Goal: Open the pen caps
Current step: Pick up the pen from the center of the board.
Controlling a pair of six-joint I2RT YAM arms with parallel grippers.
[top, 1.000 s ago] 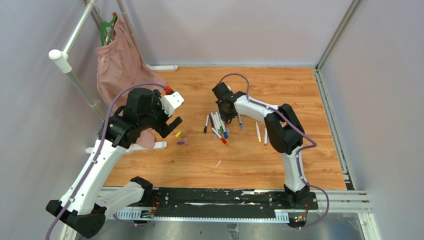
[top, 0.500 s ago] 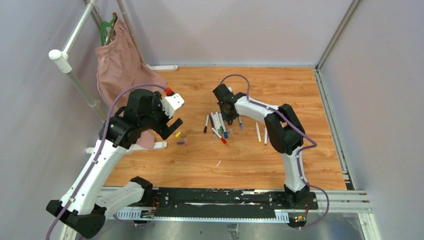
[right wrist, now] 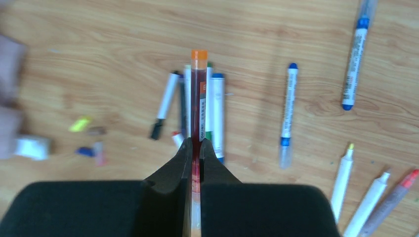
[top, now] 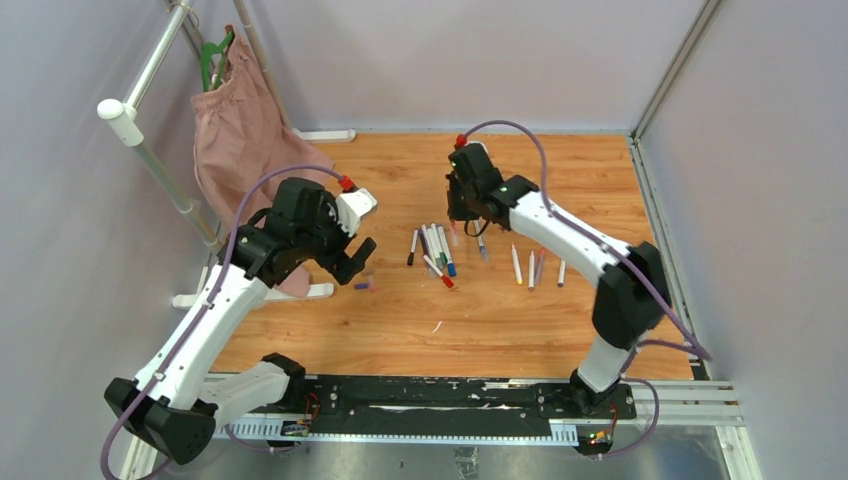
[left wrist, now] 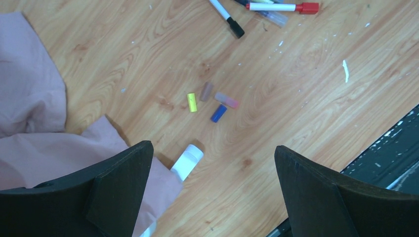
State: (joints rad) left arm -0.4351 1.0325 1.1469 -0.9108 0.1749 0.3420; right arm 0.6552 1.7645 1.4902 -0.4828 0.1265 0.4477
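Since a second ago, our right arm has stretched out and risen off the pile, while our left arm has edged nearer the loose caps.

Seen from above, the right tool (top: 460, 215) hangs over the heap of white-barrelled marker pens (top: 433, 250) on the wooden tabletop (top: 600, 170). The left tool (top: 352, 262) hovers above the small loose plastic caps (top: 365, 285), beside the hanging pink cloth (top: 240, 130).

Our left wrist camera shows the left tool (left wrist: 212, 153) spread wide, grasping nothing. Below it lie a yellow cap (left wrist: 191, 102), a brown cap (left wrist: 206, 91), a pale pink cap (left wrist: 227, 99) and a blue cap (left wrist: 218, 113), all apart from the pens. We judge this the spot for pulled caps. A white tube end (left wrist: 187, 162) and the cloth (left wrist: 29, 98) crowd its near side.

Our right wrist camera shows the right tool (right wrist: 195, 148) clenched on a translucent red pen (right wrist: 199, 98). It grips the barrel toward the clear cap, not yet off, so the orange tail end juts out free. Some uncapped pens (right wrist: 346, 182) lie well off to the right, out of the way.
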